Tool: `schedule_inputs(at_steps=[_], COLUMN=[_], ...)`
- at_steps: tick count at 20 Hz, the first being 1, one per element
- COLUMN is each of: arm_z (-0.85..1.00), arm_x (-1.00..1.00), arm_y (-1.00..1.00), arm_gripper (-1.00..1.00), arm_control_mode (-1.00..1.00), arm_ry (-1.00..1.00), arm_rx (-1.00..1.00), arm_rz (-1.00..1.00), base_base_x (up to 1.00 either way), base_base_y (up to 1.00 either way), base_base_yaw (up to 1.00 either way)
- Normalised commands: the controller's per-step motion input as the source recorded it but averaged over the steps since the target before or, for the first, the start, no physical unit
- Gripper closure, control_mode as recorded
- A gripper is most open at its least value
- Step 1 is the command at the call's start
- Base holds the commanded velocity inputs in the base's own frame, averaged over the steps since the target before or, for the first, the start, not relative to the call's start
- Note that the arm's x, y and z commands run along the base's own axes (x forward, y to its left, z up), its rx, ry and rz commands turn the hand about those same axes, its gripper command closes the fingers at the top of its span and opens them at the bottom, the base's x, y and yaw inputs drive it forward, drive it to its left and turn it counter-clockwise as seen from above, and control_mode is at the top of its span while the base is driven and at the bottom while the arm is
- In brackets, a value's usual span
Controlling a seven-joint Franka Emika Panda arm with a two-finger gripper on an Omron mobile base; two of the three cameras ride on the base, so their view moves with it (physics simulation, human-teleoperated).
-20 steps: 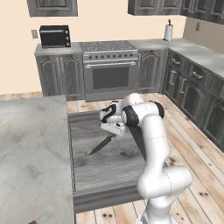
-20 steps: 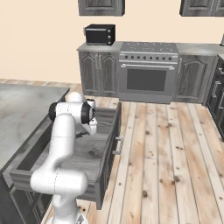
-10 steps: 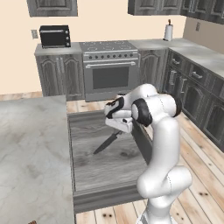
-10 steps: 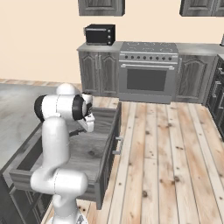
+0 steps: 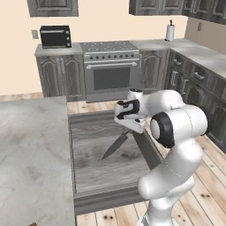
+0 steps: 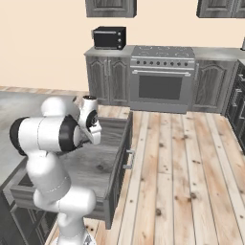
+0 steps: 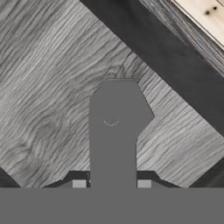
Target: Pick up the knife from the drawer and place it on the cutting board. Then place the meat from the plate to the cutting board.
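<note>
Robot arm over the open drawer [image 5: 92, 172], jaws [image 5: 129, 129] closed on the handle of the knife [image 5: 115, 145]; the knife hangs tilted from the grip, its dark grey blade slanting down and to the left in the left base view, its tip above or close to the drawer's grey wood-grain floor; whether the tip touches the floor cannot be told. In the hand view the knife [image 7: 114, 127] appears as a flat grey shape rising from between the two finger tips [image 7: 79, 183], with the drawer [image 7: 48, 83] floor behind it and the dark drawer wall crossing diagonally at upper right. In the right base view the drawer [image 6: 117, 167] stands pulled out from the island, its dark front and metal bar handle facing the plank floor [image 6: 186, 177]; the arm's hand sits above the drawer's far part. The marble tabletop [image 5: 31, 154] lies left of the drawer; a stove [image 5: 110, 66] and a microwave [image 5: 55, 36] stand along the far wall.
</note>
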Motion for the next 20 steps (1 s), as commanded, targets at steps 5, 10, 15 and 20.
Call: schedule_inputs(at_steps=[5, 10, 15, 20], arm_z=[0.7, 0.78, 0.59, 0.23], arm_x=[-0.46, -0.67, -0.68, -0.61], arm_y=[-0.29, -0.29, -0.11, 0.0], arm_gripper=[1.0, 1.0, 1.0, 1.0], arm_control_mode=[-1.0, -1.0, -1.0, -1.0], arm_ry=[-0.03, 0.01, 0.05, 0.05], arm_rx=[0.0, 0.02, 0.08, 0.1], arm_rz=[0.0, -0.06, -0.12, -0.22], base_base_x=[0.0, 0.0, 0.0, 0.0], base_base_y=[0.0, 0.0, 0.0, 0.0], base_base_yaw=[0.0, 0.0, 0.0, 0.0])
